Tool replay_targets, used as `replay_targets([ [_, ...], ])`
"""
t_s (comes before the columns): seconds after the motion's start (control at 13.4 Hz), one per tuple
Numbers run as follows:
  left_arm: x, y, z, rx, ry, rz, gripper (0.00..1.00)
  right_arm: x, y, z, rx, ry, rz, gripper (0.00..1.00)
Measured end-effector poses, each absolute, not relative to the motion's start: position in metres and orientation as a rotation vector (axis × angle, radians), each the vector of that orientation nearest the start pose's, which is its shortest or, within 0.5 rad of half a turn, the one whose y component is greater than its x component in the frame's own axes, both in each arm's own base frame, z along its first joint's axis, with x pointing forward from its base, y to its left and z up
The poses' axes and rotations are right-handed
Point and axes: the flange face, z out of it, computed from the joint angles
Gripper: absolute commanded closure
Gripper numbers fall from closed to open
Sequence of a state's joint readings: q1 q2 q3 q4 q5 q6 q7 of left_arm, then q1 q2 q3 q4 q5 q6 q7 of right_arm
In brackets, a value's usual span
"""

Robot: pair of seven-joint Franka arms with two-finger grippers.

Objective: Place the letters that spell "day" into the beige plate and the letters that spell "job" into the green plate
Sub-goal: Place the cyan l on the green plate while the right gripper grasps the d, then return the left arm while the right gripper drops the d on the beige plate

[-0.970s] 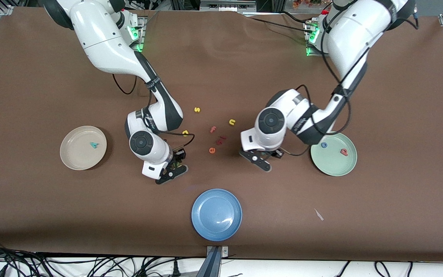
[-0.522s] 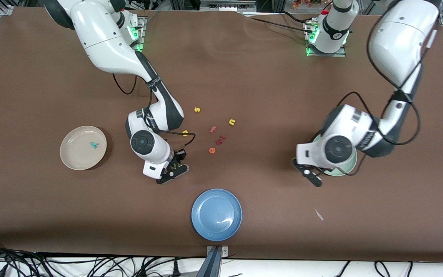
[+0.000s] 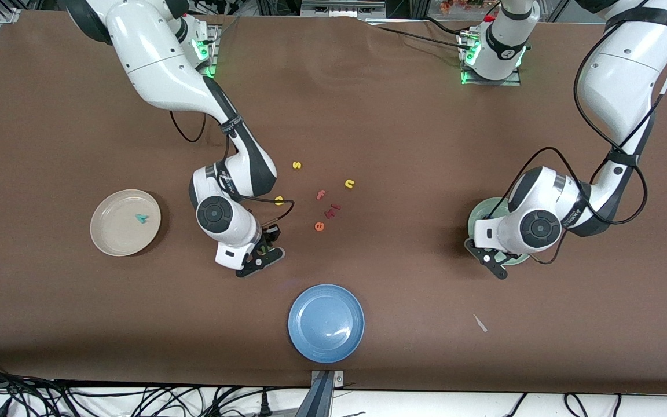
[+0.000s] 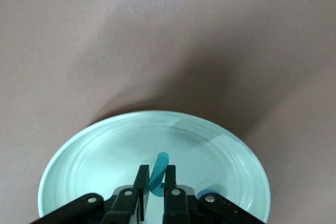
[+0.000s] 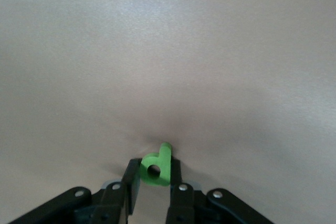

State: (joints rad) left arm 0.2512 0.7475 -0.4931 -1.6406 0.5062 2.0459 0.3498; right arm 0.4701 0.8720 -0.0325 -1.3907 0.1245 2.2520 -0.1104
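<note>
The blue plate (image 3: 326, 322) lies nearest the table's front edge, empty; the right gripper (image 3: 261, 253), low over bare cloth, has its fingers (image 5: 176, 182) pinched on the green d (image 5: 157, 167); the left gripper (image 3: 493, 262) over the green plate (image 3: 480, 209) clamps the teal j (image 4: 157, 174) the same way. These letters look light, stiff and small, best nipped across flat faces. The beige plate (image 3: 125, 222) holds the teal y (image 3: 142, 218); the yellow a (image 3: 279, 200) waits mid-table, with open room around.
</note>
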Motion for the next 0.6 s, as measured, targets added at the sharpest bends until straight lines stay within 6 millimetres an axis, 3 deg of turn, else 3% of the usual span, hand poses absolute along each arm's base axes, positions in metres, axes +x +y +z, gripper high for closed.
replay_targets([
  [0.07,0.652,-0.100,0.199,-2.810,1.204,0.351,0.01,0.663,0.311,0.190,-2.990,-0.720,0.056,0.94],
  [0.3,0.651,-0.107,0.200,-2.806,1.218,0.345,0.00,0.683,0.282,0.217,-3.005,-0.660,0.114,0.94],
  [0.45,0.652,-0.109,0.205,-2.804,1.221,0.334,0.00,0.690,0.250,0.234,-3.033,-0.604,0.196,0.94],
  [0.6,0.656,-0.114,0.228,-2.794,1.223,0.297,0.00,0.691,0.210,0.250,-3.075,-0.535,0.319,0.94],
])
